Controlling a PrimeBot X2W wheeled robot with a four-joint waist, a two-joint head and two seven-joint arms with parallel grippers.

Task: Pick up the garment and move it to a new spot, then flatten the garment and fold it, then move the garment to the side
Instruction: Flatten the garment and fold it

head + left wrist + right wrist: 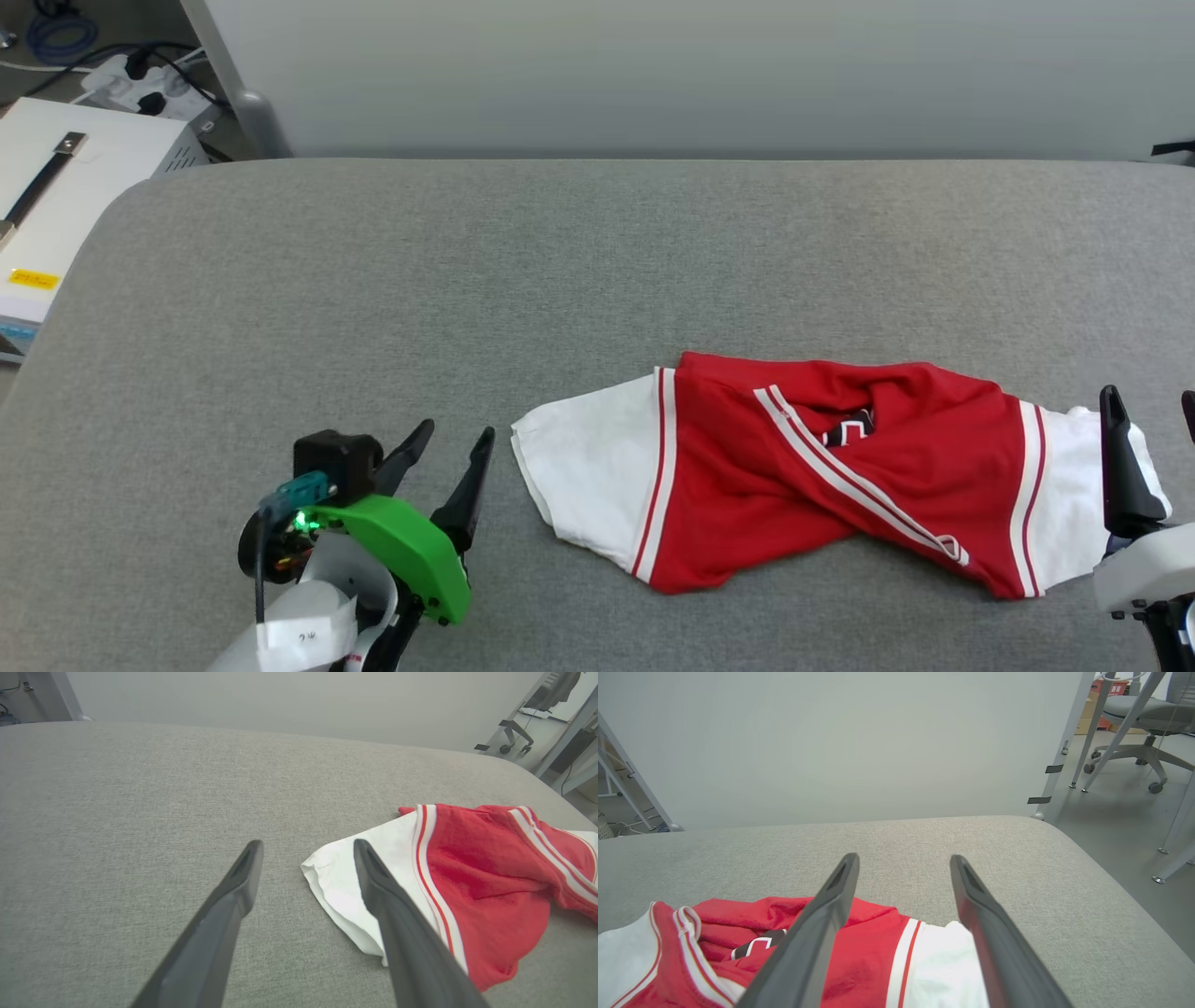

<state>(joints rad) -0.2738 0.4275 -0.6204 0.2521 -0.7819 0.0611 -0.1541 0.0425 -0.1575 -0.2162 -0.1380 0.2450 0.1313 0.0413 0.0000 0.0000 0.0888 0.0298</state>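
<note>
The garment [822, 471] lies crumpled and twisted on the grey table [560, 261], red in the middle with a white sleeve at each end; a scrap of black print shows in a fold. My left gripper [457, 441] stands open just left of the left sleeve [345, 877], not touching it. At the right edge my right gripper [1150, 403] is open over the right sleeve [943, 970], with nothing held between its fingers [831, 905]. In the right wrist view the garment [752, 947] lies below the open fingers.
A white box [65, 177] and cables sit off the table's far left corner. A pale wall [700, 75] runs behind the table. An office chair [1139, 714] and metal frame legs stand on the floor beyond the table's right edge.
</note>
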